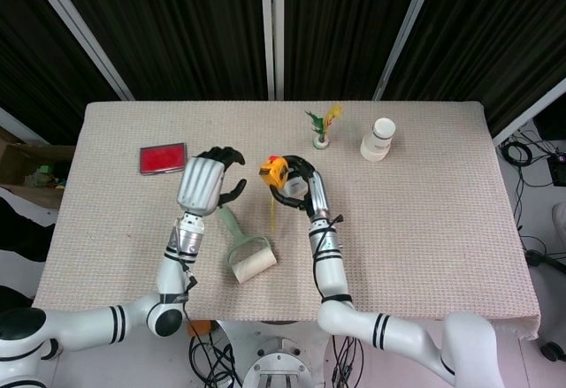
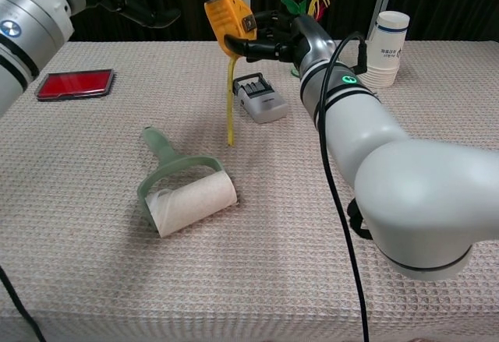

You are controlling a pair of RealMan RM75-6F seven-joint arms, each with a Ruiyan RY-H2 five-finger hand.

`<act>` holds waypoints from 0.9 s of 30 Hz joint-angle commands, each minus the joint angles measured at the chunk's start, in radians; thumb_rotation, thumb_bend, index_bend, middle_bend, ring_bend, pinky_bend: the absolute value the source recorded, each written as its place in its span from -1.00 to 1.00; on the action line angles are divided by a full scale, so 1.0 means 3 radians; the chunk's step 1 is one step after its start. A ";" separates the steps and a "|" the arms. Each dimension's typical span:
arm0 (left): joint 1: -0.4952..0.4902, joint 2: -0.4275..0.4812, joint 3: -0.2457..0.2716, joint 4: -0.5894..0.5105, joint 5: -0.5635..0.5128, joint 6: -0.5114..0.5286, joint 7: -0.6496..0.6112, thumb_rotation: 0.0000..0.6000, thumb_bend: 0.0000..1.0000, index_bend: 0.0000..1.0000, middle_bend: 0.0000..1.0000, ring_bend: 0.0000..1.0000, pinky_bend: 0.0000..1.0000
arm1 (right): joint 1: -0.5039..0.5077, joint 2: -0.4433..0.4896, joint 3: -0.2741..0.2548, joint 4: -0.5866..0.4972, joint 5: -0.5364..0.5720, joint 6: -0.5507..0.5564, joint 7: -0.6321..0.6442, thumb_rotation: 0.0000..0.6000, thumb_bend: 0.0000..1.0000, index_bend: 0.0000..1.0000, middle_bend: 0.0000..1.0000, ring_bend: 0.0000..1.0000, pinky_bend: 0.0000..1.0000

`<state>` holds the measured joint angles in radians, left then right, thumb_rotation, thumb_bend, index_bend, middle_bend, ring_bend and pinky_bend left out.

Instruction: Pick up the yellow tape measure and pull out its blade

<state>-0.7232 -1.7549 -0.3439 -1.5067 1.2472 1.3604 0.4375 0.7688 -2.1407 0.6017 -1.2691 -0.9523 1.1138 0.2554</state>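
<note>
My right hand holds the yellow tape measure lifted above the middle of the table. Its yellow blade hangs straight down from the case, the tip just over the cloth. My left hand is raised to the left of the tape measure, fingers spread and holding nothing, a short gap away from the case. In the chest view its dark fingers and forearm show at the top left.
A green lint roller lies below the hands. A grey stapler-like box sits under the tape. A red case lies at left. A white cup stack and a shuttlecock stand at the back.
</note>
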 commanded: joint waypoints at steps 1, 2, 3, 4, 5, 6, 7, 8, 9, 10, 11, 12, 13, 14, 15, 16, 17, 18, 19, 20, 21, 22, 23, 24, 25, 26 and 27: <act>-0.0033 -0.0038 -0.0022 0.0025 -0.0003 -0.0016 0.0008 0.85 -0.45 -0.07 -0.09 -0.11 0.25 | 0.0024 -0.0022 0.0021 0.0029 0.0011 -0.0003 -0.0008 1.00 -0.40 0.91 0.41 -0.22 -1.00; -0.0043 -0.0051 -0.0029 0.0029 -0.0006 -0.0021 0.0009 0.84 -0.45 -0.07 -0.08 -0.11 0.26 | 0.0035 -0.0030 0.0030 0.0041 0.0013 -0.0001 -0.0012 1.00 -0.40 0.91 0.41 -0.22 -1.00; -0.0056 -0.0063 -0.0037 0.0031 -0.0011 -0.0028 0.0015 0.85 -0.45 -0.07 -0.08 -0.10 0.26 | 0.0048 -0.0041 0.0041 0.0056 0.0015 -0.0003 -0.0013 1.00 -0.40 0.91 0.41 -0.22 -1.00; -0.0065 -0.0071 -0.0042 0.0030 -0.0016 -0.0034 0.0023 0.84 -0.45 -0.07 -0.07 -0.10 0.26 | 0.0058 -0.0049 0.0048 0.0067 0.0016 -0.0005 -0.0012 1.00 -0.40 0.91 0.41 -0.22 -1.00; -0.0075 -0.0080 -0.0048 0.0029 -0.0023 -0.0040 0.0036 0.84 -0.45 -0.07 -0.07 -0.10 0.26 | 0.0069 -0.0057 0.0053 0.0080 0.0016 -0.0009 -0.0011 1.00 -0.40 0.91 0.41 -0.22 -1.00; -0.0088 -0.0093 -0.0057 0.0028 -0.0033 -0.0043 0.0057 0.84 -0.45 -0.07 -0.07 -0.10 0.26 | 0.0083 -0.0067 0.0059 0.0097 0.0016 -0.0016 -0.0011 1.00 -0.40 0.91 0.41 -0.22 -1.00; -0.0098 -0.0104 -0.0065 0.0030 -0.0039 -0.0044 0.0072 0.84 -0.45 -0.07 -0.07 -0.10 0.26 | 0.0094 -0.0074 0.0063 0.0110 0.0015 -0.0022 -0.0010 1.00 -0.40 0.91 0.41 -0.22 -1.00; -0.0107 -0.0115 -0.0073 0.0034 -0.0045 -0.0044 0.0084 0.84 -0.45 -0.07 -0.07 -0.09 0.27 | 0.0103 -0.0082 0.0066 0.0124 0.0015 -0.0026 -0.0009 1.00 -0.40 0.91 0.41 -0.22 -1.00; -0.0118 -0.0129 -0.0084 0.0039 -0.0052 -0.0042 0.0095 0.84 -0.45 -0.06 -0.06 -0.09 0.27 | 0.0116 -0.0092 0.0070 0.0142 0.0013 -0.0030 -0.0007 1.00 -0.40 0.91 0.41 -0.22 -1.00; -0.0125 -0.0138 -0.0090 0.0041 -0.0058 -0.0042 0.0099 0.85 -0.45 -0.06 -0.05 -0.08 0.28 | 0.0125 -0.0099 0.0072 0.0156 0.0009 -0.0031 -0.0007 1.00 -0.40 0.91 0.41 -0.22 -1.00; -0.0131 -0.0144 -0.0094 0.0041 -0.0064 -0.0046 0.0102 0.85 -0.45 -0.05 -0.05 -0.07 0.29 | 0.0134 -0.0105 0.0076 0.0169 0.0006 -0.0031 -0.0007 1.00 -0.40 0.91 0.41 -0.22 -1.00; -0.0139 -0.0152 -0.0098 0.0046 -0.0069 -0.0050 0.0109 0.85 -0.45 -0.05 -0.04 -0.07 0.29 | 0.0143 -0.0114 0.0080 0.0187 0.0005 -0.0033 -0.0004 1.00 -0.40 0.91 0.41 -0.22 -1.00; -0.0145 -0.0160 -0.0100 0.0052 -0.0073 -0.0050 0.0118 0.85 -0.45 -0.04 -0.04 -0.07 0.29 | 0.0149 -0.0121 0.0083 0.0199 0.0004 -0.0033 -0.0001 1.00 -0.40 0.91 0.41 -0.22 -1.00; -0.0151 -0.0168 -0.0104 0.0058 -0.0077 -0.0050 0.0123 0.85 -0.45 -0.04 -0.03 -0.06 0.30 | 0.0155 -0.0128 0.0087 0.0209 0.0004 -0.0034 0.0004 1.00 -0.40 0.91 0.41 -0.22 -1.00; -0.0158 -0.0179 -0.0108 0.0063 -0.0086 -0.0054 0.0125 0.85 -0.44 -0.03 -0.03 -0.06 0.30 | 0.0162 -0.0138 0.0093 0.0222 0.0003 -0.0035 0.0012 1.00 -0.40 0.91 0.41 -0.22 -1.00; -0.0164 -0.0187 -0.0111 0.0067 -0.0092 -0.0058 0.0124 0.85 -0.44 -0.03 -0.03 -0.05 0.30 | 0.0168 -0.0145 0.0095 0.0232 0.0003 -0.0037 0.0017 1.00 -0.40 0.91 0.41 -0.22 -1.00; -0.0169 -0.0194 -0.0113 0.0071 -0.0097 -0.0061 0.0125 0.84 -0.44 -0.03 -0.02 -0.05 0.30 | 0.0174 -0.0151 0.0096 0.0241 0.0001 -0.0039 0.0020 1.00 -0.40 0.91 0.41 -0.22 -1.00; -0.0176 -0.0204 -0.0114 0.0081 -0.0100 -0.0062 0.0129 0.84 -0.44 -0.03 -0.02 -0.05 0.30 | 0.0180 -0.0156 0.0097 0.0250 -0.0002 -0.0040 0.0023 1.00 -0.40 0.91 0.41 -0.22 -1.00; -0.0179 -0.0211 -0.0114 0.0088 -0.0104 -0.0063 0.0132 0.84 -0.44 -0.03 -0.02 -0.05 0.30 | 0.0183 -0.0160 0.0098 0.0255 -0.0005 -0.0041 0.0027 1.00 -0.40 0.91 0.41 -0.22 -1.00; -0.0182 -0.0218 -0.0116 0.0094 -0.0110 -0.0064 0.0134 0.84 -0.44 -0.03 -0.02 -0.05 0.30 | 0.0185 -0.0161 0.0098 0.0258 -0.0008 -0.0042 0.0031 1.00 -0.40 0.91 0.41 -0.22 -1.00; -0.0184 -0.0226 -0.0119 0.0103 -0.0121 -0.0062 0.0139 0.84 -0.44 -0.03 -0.02 -0.05 0.30 | 0.0183 -0.0162 0.0099 0.0256 -0.0008 -0.0046 0.0040 1.00 -0.40 0.90 0.41 -0.22 -1.00; -0.0185 -0.0231 -0.0122 0.0113 -0.0128 -0.0059 0.0145 0.84 -0.43 -0.03 -0.02 -0.05 0.30 | 0.0181 -0.0161 0.0099 0.0253 -0.0005 -0.0051 0.0046 1.00 -0.40 0.90 0.41 -0.22 -1.00; -0.0187 -0.0234 -0.0124 0.0130 -0.0132 -0.0054 0.0159 0.85 -0.43 -0.03 -0.02 -0.05 0.31 | 0.0177 -0.0158 0.0099 0.0246 0.0002 -0.0060 0.0052 1.00 -0.40 0.90 0.41 -0.22 -1.00; -0.0190 -0.0239 -0.0123 0.0153 -0.0131 -0.0044 0.0180 0.85 -0.43 -0.03 -0.02 -0.05 0.31 | 0.0170 -0.0153 0.0099 0.0233 0.0012 -0.0070 0.0056 1.00 -0.40 0.90 0.41 -0.22 -1.00; -0.0191 -0.0243 -0.0126 0.0169 -0.0131 -0.0036 0.0185 0.85 -0.43 -0.02 -0.01 -0.04 0.31 | 0.0165 -0.0148 0.0096 0.0224 0.0018 -0.0078 0.0056 1.00 -0.40 0.90 0.41 -0.22 -1.00; -0.0192 -0.0247 -0.0129 0.0177 -0.0137 -0.0036 0.0181 0.85 -0.42 -0.01 0.00 -0.03 0.32 | 0.0161 -0.0143 0.0094 0.0217 0.0021 -0.0081 0.0053 1.00 -0.40 0.90 0.41 -0.22 -1.00; -0.0189 -0.0249 -0.0132 0.0180 -0.0149 -0.0037 0.0173 0.85 -0.40 0.00 0.01 -0.02 0.33 | 0.0157 -0.0139 0.0090 0.0212 0.0020 -0.0082 0.0050 1.00 -0.40 0.90 0.41 -0.22 -1.00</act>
<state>-0.7801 -1.8288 -0.3829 -1.4533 1.2037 1.3489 0.4902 0.8161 -2.1824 0.6286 -1.2057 -0.9466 1.0894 0.2704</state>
